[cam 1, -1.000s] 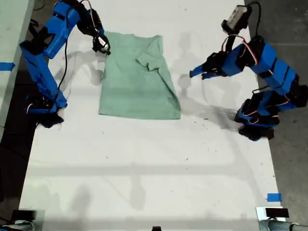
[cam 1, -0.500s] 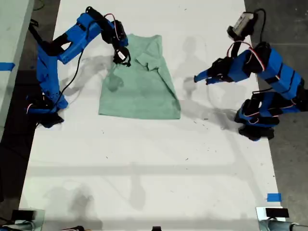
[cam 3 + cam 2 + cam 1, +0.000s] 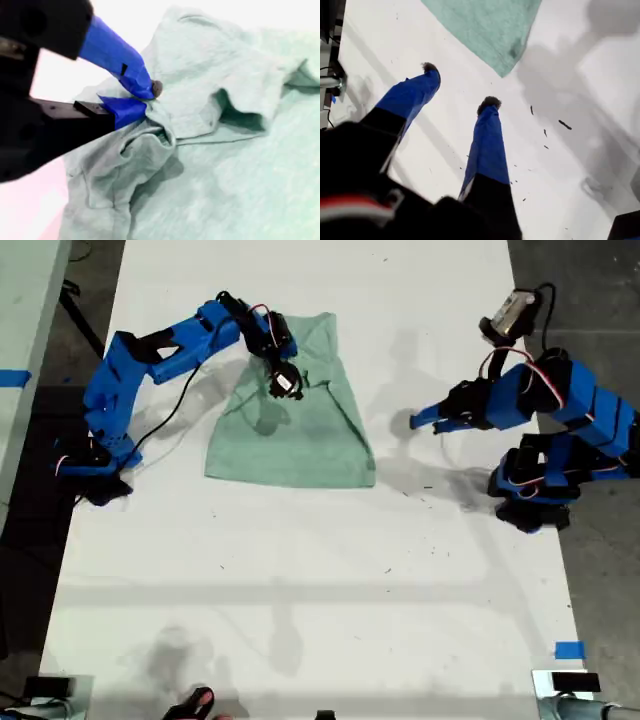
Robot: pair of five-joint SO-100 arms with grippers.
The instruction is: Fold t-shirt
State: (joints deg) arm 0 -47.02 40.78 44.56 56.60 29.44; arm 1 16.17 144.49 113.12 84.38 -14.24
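My second claw [image 3: 147,97] pinches the pale mint-green cloth t-shirt [image 3: 300,430] on the white table [image 3: 300,580]; my first claw [image 3: 457,87] hangs spread, empty.

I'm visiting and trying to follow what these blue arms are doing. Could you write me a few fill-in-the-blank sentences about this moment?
1. My second pincer is shut on a fold of the ____.
2. My first pincer hangs over the white table with its jaws ____.
3. The colour of the t-shirt is pale mint ____.
4. In the exterior view, my first pincer is off the shirt's ____ side.

Missing words: t-shirt; open; green; right
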